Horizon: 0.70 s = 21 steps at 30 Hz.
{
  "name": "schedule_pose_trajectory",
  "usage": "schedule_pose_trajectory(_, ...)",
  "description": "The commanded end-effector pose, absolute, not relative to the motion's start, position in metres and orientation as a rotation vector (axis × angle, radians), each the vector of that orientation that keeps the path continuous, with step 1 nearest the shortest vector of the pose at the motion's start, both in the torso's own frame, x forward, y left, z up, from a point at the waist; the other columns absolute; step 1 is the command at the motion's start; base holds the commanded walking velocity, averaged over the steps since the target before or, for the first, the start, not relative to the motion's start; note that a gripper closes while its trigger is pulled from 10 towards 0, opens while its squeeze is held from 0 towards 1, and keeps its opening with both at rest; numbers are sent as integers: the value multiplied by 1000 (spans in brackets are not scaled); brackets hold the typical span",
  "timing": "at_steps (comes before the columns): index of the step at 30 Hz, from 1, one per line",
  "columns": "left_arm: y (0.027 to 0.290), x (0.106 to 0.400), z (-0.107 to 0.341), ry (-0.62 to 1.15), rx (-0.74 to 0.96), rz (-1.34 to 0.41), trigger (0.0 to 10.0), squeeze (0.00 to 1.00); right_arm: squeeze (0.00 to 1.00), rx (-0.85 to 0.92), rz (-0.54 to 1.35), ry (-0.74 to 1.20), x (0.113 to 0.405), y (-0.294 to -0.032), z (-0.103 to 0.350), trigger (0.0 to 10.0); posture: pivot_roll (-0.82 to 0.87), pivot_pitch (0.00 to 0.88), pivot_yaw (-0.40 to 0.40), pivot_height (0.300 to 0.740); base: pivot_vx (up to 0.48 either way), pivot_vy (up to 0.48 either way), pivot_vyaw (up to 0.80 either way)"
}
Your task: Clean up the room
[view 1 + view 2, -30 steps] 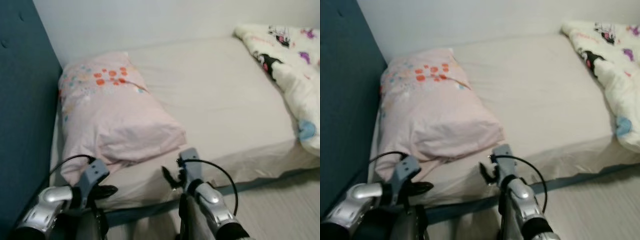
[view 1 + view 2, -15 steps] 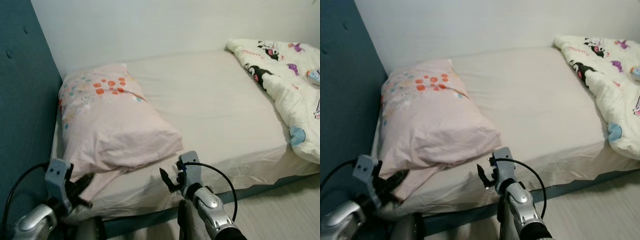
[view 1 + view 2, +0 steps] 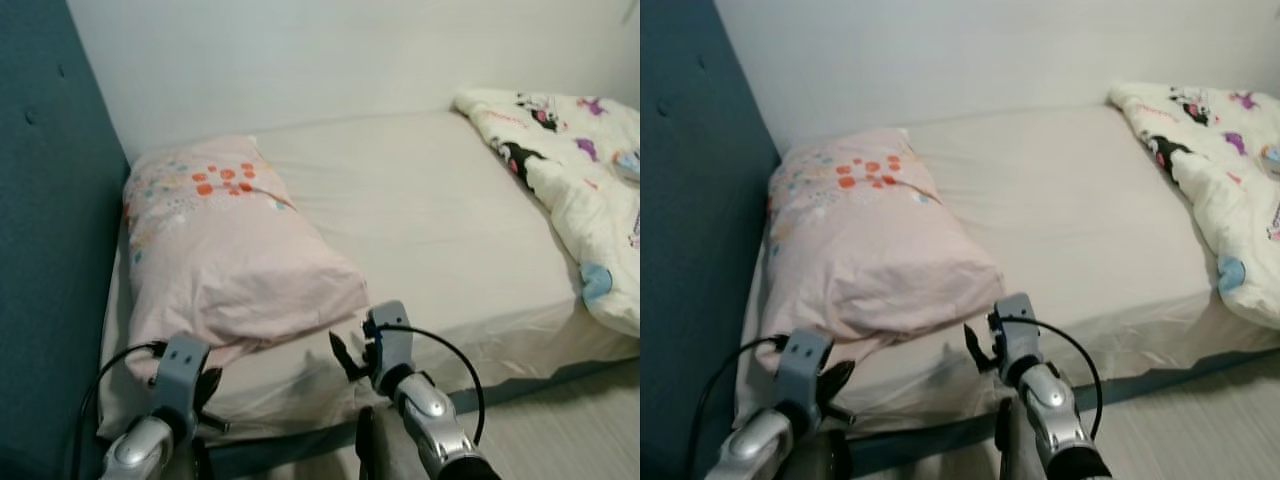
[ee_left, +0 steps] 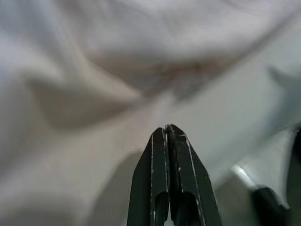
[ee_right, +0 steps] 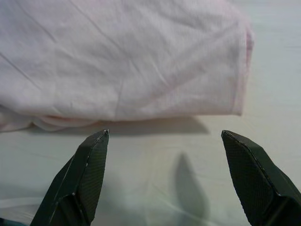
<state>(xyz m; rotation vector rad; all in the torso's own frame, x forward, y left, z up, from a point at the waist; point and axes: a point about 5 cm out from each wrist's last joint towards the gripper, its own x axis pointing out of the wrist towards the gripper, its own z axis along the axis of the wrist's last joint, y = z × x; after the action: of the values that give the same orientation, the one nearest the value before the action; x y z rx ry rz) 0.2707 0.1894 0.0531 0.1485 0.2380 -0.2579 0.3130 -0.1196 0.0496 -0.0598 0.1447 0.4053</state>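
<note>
A pale pink pillow [image 3: 220,250] with orange flowers lies at the head of the bed [image 3: 440,210], beside the teal headboard. My left gripper [image 3: 205,395] hangs at the pillow's near corner by the bed's front edge; in the left wrist view its fingers [image 4: 168,141] are shut with nothing between them, close over the pink fabric. My right gripper [image 3: 352,352] hovers just off the pillow's near right corner; in the right wrist view it [image 5: 164,146] stands wide open, facing the pillow's edge [image 5: 141,70] on the sheet.
A white cartoon-print duvet [image 3: 580,180] is bunched at the bed's right side. The teal padded headboard [image 3: 45,250] rises on the left, with a white wall behind the bed. Pale floor [image 3: 560,430] shows at the lower right.
My left arm has swung in toward the pillow's near corner from lower left. The right gripper has kept its place. The view has shifted slightly.
</note>
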Motion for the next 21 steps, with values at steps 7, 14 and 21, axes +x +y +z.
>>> schedule_pose_trajectory(7,209,331,73,213,354,-11,10000,0,0,-68,399,149,310,-122,47,10000,-33,157,-36,552,0,0,0)
schedule_pose_trajectory(14,239,349,93,257,619,105,10000,0,0,-75,395,150,310,-123,47,10000,-50,167,-19,552,0,0,0)
schedule_pose_trajectory(21,293,341,102,348,934,185,10000,0,0,-82,389,161,307,-125,44,10000,-46,175,-27,552,0,0,0)
